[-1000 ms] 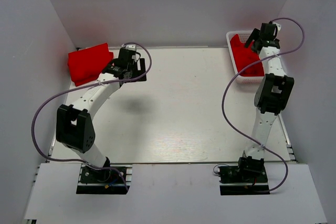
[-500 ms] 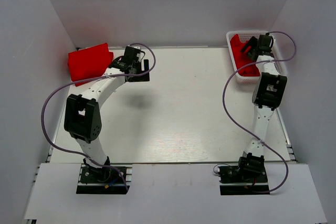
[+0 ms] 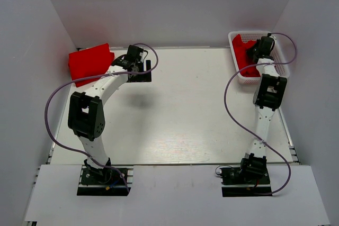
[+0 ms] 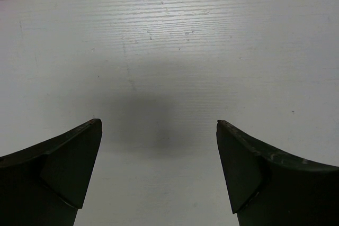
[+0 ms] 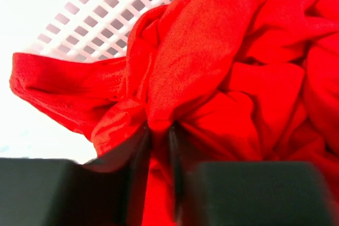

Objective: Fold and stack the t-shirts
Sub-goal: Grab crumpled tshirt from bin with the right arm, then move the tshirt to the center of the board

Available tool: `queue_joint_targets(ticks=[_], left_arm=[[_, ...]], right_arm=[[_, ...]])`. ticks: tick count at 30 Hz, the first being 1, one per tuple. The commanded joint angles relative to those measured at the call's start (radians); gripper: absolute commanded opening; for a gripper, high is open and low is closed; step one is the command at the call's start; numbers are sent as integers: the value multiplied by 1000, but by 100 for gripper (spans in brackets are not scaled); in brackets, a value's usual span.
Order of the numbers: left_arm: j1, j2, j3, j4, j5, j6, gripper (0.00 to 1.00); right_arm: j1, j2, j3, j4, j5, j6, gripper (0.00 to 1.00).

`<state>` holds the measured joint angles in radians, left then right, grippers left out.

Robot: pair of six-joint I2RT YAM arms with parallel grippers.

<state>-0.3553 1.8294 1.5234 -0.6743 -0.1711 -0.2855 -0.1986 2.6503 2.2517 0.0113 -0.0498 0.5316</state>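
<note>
Crumpled red t-shirts fill the white mesh basket at the back right. My right gripper reaches down into that basket. In the right wrist view its jaws are shut on a fold of red t-shirt. A folded red t-shirt lies flat at the back left corner of the table. My left gripper hovers just right of it, open. The left wrist view shows its fingers wide apart over bare white table with nothing between them.
The white table is boxed in by white walls at the left, back and right. The basket's mesh wall rises behind the cloth in the right wrist view. Purple cables loop off both arms.
My right gripper has dropped into the basket and closed on a fold of red t-shirt. The left arm has drawn in and swung slightly right, still open.
</note>
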Motion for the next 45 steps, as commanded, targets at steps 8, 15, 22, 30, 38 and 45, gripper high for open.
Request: queue_joint_targets(ticks=[8, 15, 22, 30, 38, 45], left_arm=[[3, -85, -8, 2, -10, 5, 99], [3, -163, -66, 33, -1, 5, 99], [12, -263, -132, 76, 15, 25, 99], [12, -383, -204, 107, 25, 37, 99], [12, -475, -259, 116, 13, 28, 99], [12, -518, -289, 94, -27, 17, 99]], right_arm=[[-4, -108, 3, 99, -10, -30, 0], [-7, -279, -69, 47, -1, -134, 0], [-5, -516, -116, 3, 10, -199, 0], [14, -759, 16, -148, -114, -303, 0], [80, -929, 51, -209, -315, -306, 0], [159, -978, 63, 17, -651, -98, 0]])
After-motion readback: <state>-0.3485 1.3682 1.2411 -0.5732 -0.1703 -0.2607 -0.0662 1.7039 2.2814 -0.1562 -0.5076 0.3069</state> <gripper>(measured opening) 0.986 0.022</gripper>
